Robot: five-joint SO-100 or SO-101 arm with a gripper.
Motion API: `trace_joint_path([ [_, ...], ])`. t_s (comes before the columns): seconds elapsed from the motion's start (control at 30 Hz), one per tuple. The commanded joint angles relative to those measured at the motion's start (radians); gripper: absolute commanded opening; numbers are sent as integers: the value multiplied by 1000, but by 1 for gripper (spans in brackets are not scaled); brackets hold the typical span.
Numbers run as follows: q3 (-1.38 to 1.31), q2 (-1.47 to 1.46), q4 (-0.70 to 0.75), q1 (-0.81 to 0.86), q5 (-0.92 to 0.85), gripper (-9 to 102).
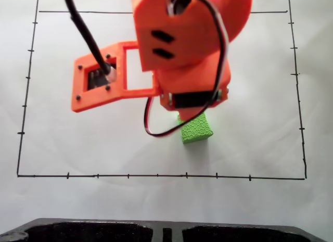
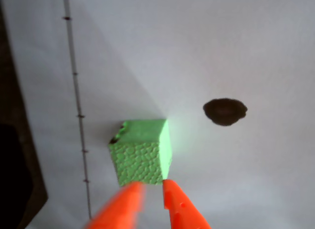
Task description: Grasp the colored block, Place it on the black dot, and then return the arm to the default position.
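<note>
Approach step: the end effector (image 2: 152, 189), fingers narrowly parted and holding nothing, sits just beside the green foam cube (image 2: 141, 151). It apparently must open wider before grasping. The black dot (image 2: 225, 111) lies near.

White paper (image 1: 78, 143) with ruled border carries the colored block (image 1: 196, 130) near the black dot (image 2: 225, 111).

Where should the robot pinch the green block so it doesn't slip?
Probably across two opposite flat sides of the green block, coming down from above. It is a cube sitting flat on the paper, so those faces are parallel. In the wrist view, the gripper sits at its near edge.
</note>
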Motion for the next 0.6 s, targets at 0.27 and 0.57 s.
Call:
trace_joint_path([
  [0.27, -48, -21, 18, -15, 12, 28],
  [0.57, -77, -94, 18, -31, -9, 31],
])
